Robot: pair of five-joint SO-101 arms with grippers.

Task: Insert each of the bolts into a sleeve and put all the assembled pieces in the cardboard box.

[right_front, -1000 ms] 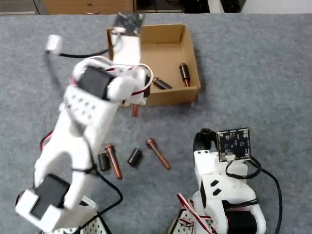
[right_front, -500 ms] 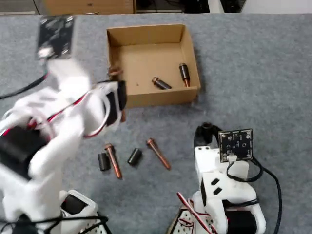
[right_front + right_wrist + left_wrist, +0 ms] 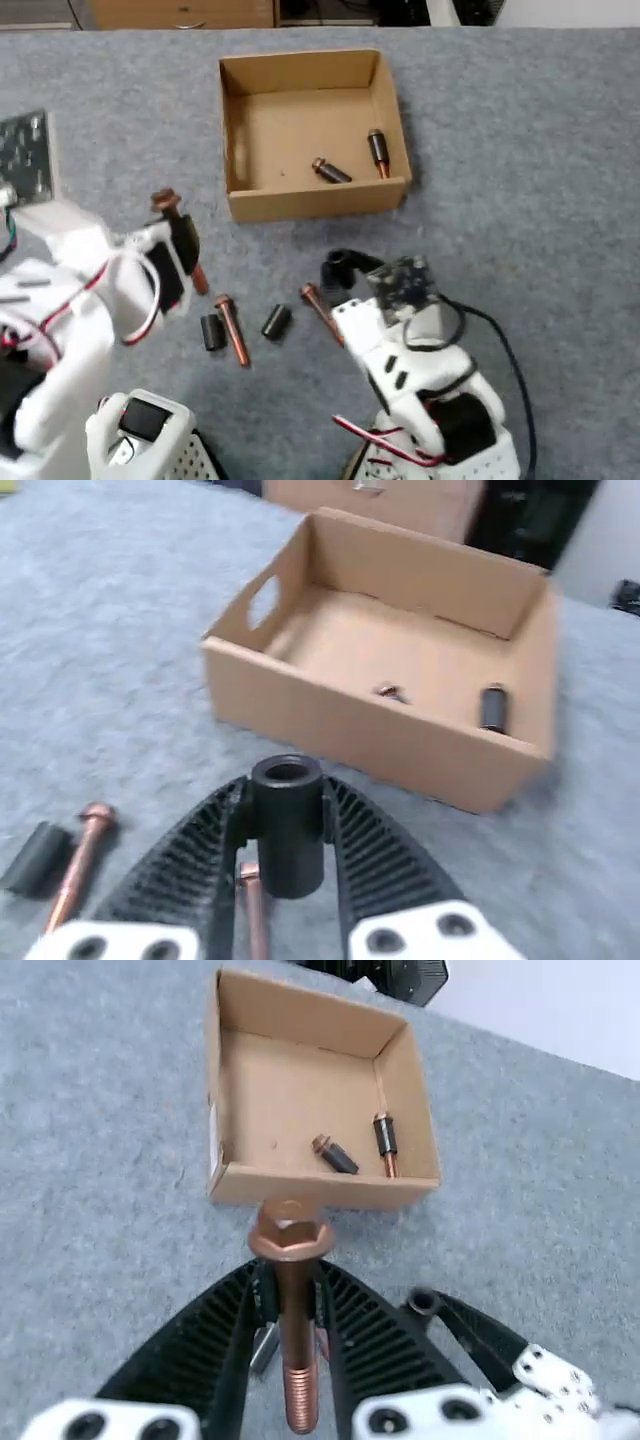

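Note:
My left gripper (image 3: 180,250) is shut on a copper bolt (image 3: 176,235), held off the table at the left, in front of the cardboard box (image 3: 240,200). In the left wrist view the bolt (image 3: 291,1290) stands between the jaws of the gripper (image 3: 290,1282), head toward the box (image 3: 228,1185). My right gripper (image 3: 338,266) is shut on a black sleeve (image 3: 288,825), just in front of the box (image 3: 330,720), bore facing up. Two assembled pieces (image 3: 330,171) (image 3: 378,151) lie inside the box.
On the grey carpet between the arms lie two loose bolts (image 3: 232,328) (image 3: 325,315) and two loose black sleeves (image 3: 211,331) (image 3: 277,321). The right arm's base stands at the front edge. A wooden cabinet runs along the far side.
The left arm has swung away from the box to the left and front, keeping the bolt. The right arm has turned left with its sleeve, toward the middle.

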